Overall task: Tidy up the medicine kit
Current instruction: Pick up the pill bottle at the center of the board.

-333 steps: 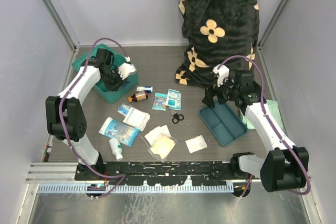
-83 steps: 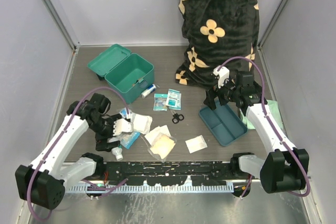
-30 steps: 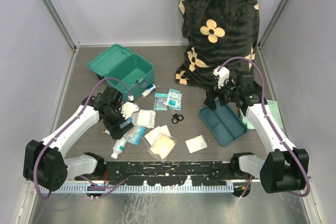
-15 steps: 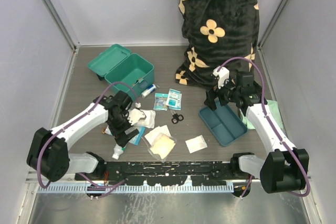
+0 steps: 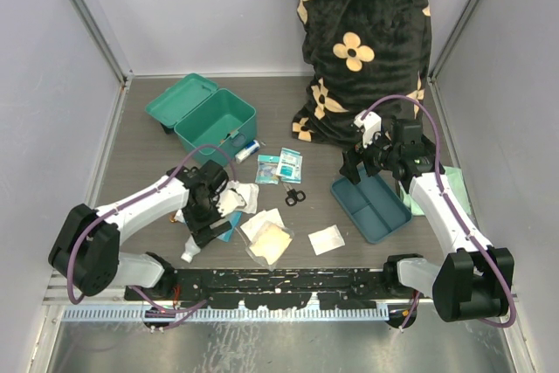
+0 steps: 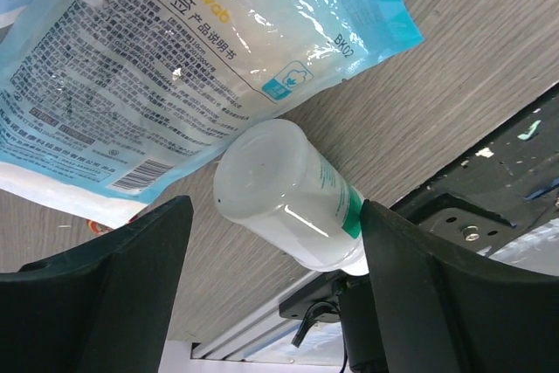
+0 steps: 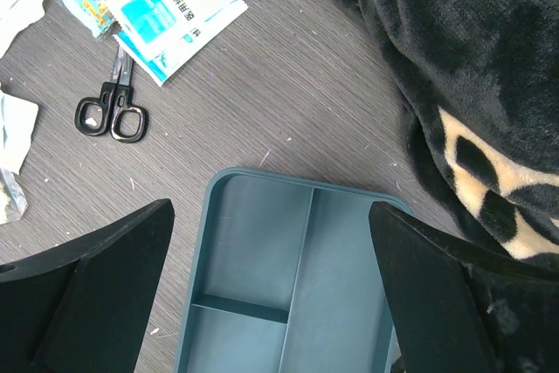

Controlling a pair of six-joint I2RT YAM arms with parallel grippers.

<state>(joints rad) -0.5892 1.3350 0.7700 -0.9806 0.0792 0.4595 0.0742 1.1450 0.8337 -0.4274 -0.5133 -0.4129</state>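
The medicine kit (image 5: 196, 156) sits at the far left of the bench (image 5: 140, 172). Its lid is up, so it is ready to take things. Most of the things are not in it yet. They lie on the bench in front of it: small packets (image 5: 279, 166), scissors (image 5: 295, 196), a bag of cotton swabs (image 6: 175, 67) and a white bottle (image 6: 288, 194).

The left jaws are down low over the white bottle. They are spread wide, one on each side of it, and they do not grip anything. The bottle lies on its side, close to the near edge of the bench. One end of it lies against the edge of the swab bag.

The right jaws are also spread wide and hold nothing. They hang over the blue tray (image 7: 262, 242), well apart from the kit, next to a black blanket (image 5: 358, 41) with flowers on it.

I think picking up the bottle comes next. The bottle is round and smooth, so it could roll away if one side gets bumped first. It could roll off the near edge. The jaws might pinch the bag too and drag it along. A weak grip could let the bottle slip and fall on the way to the kit.
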